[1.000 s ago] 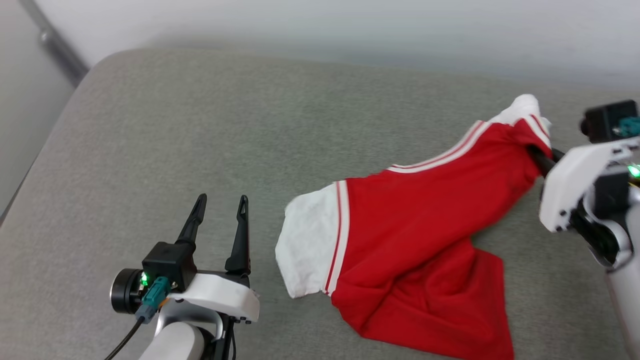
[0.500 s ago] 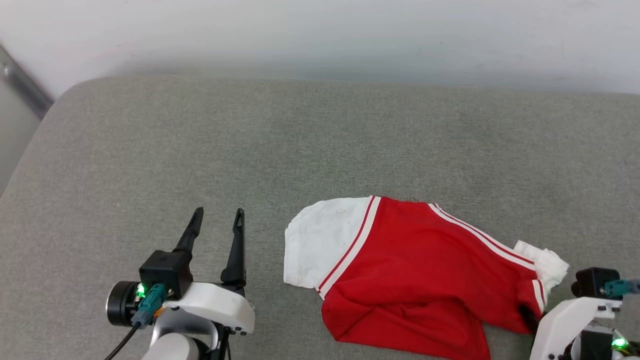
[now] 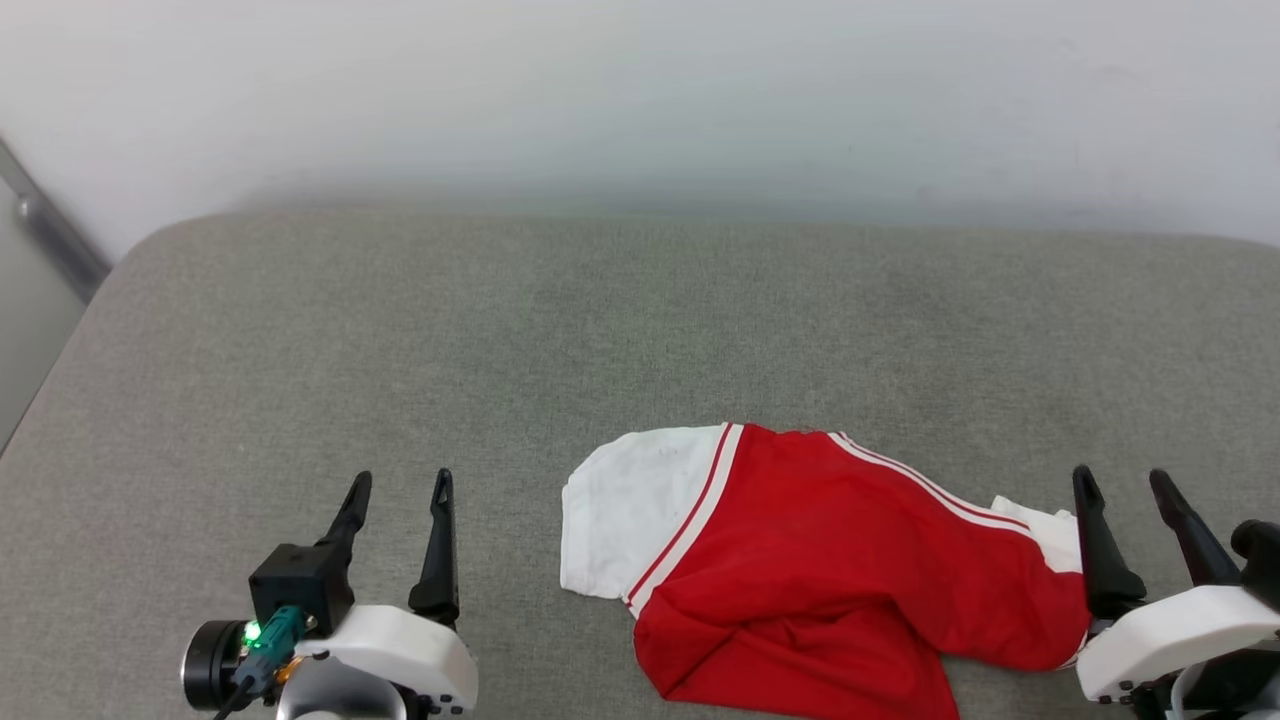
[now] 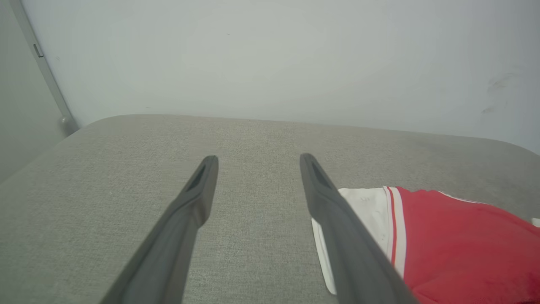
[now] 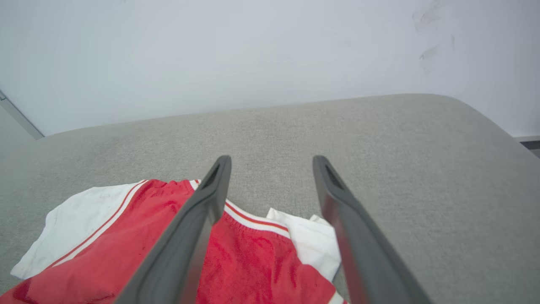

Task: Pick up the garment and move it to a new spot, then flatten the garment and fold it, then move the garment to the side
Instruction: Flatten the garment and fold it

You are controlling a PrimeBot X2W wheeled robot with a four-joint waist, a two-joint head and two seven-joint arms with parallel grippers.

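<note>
Beside right end effector (image 3: pixel 1118 474) lies the garment (image 3: pixel 830 560).

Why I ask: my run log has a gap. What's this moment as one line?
red soft-fabric jersey shirt with white sleeves: crumpled on grey fabric cushion | left gripper: open, empty | right gripper: open, empty

1. Lower left of the head view: the left gripper (image 3: pixel 400 478) has two long, black, tapering fingers (image 3: pixel 437 560) set on a glossy white rounded shell (image 3: pixel 400 650).
2. Beside that shell are a black box-shaped camera housing (image 3: pixel 300 588), a black round barrel (image 3: pixel 203 668), a small green light (image 3: pixel 251 632) and a teal plug (image 3: pixel 275 636) with a thin black cable (image 3: pixel 232 700).
3. Lower right: the right gripper (image 3: pixel 1121 476) has the same black fingers and a matching white shell, with small dark screws (image 3: pixel 1112 690) along its lower edge.
4. In the wrist views the fingers are matt dark grey, each with a narrow recessed slot (image 4: pixel 198 179) near its tip.
</note>
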